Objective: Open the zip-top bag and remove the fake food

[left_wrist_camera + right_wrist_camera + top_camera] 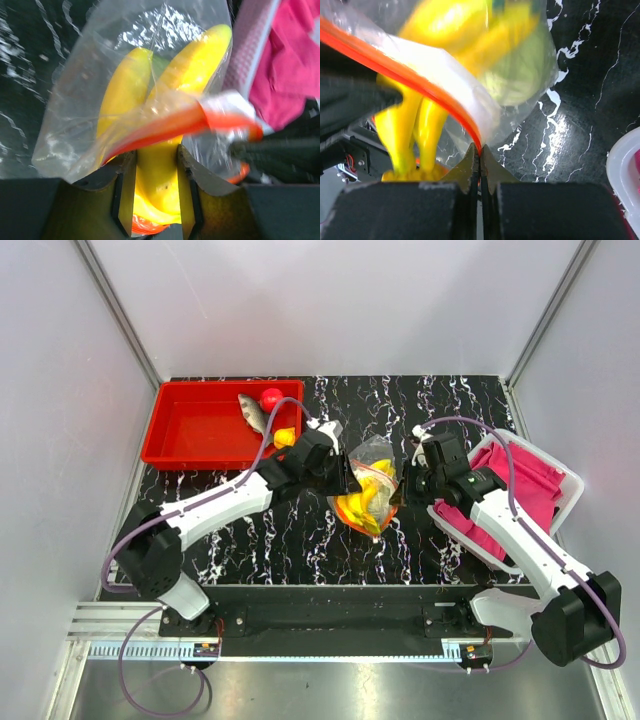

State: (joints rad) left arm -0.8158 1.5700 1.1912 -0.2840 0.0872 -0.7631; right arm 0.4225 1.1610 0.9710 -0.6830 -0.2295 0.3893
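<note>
A grey toy fish [252, 412] and a red round fruit [271, 398] lie in the red plastic tray [190, 430] at far left. At centre, the left gripper [154, 155] clamps the yellow plastic banana bunch [155, 195] at the mouth of the clear crinkly zip-top bag [372, 455], which is held up between both arms. The right gripper [480, 152] pinches tight on the bag's orange-red zip strip [420, 86], beside a white bin [572, 480] of pink cloth [525, 480].

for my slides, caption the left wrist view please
Left gripper grips the yellow banana bunch at the mouth of the zip-top bag, its orange-red zip strip crossing the frame.
</note>
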